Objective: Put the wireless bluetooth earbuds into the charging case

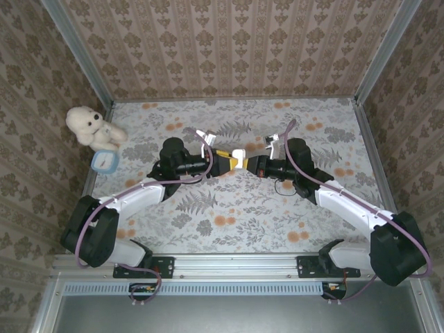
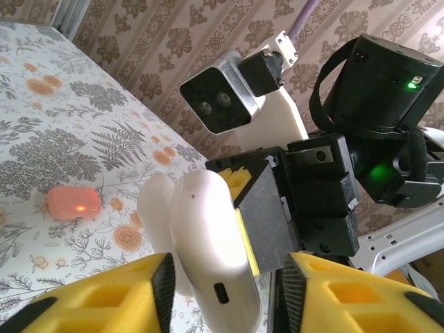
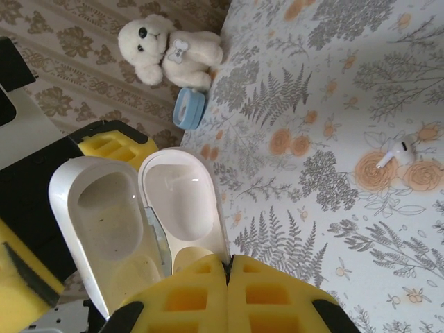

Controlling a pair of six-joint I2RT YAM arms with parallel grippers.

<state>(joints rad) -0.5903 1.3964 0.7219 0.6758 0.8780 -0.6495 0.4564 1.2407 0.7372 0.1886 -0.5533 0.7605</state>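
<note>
Three papered walls (image 1: 236, 48), floral table (image 1: 229, 208); R gripper (image 3: 229, 267) pinches white case (image 3: 180, 201), L gripper (image 2: 227, 276) unclear.

A: Walls (image 1: 236, 48) all round?
B: Papered in beige damask stripes, grey metal posts (image 1: 79, 52) at the corners.
A: And below?
B: Table (image 1: 243, 208) clothed in grey ferns, orange blossoms; evenly lit.

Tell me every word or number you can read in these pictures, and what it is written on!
No word, number or sign can be read here.
On the small blue-rimmed round clock: the face is too small to read.
On the bone-shaped white tag of the fluffy white teddy bear: no lettering can be made out.
On the open white glossy plastic charging case: no print shows.
</note>
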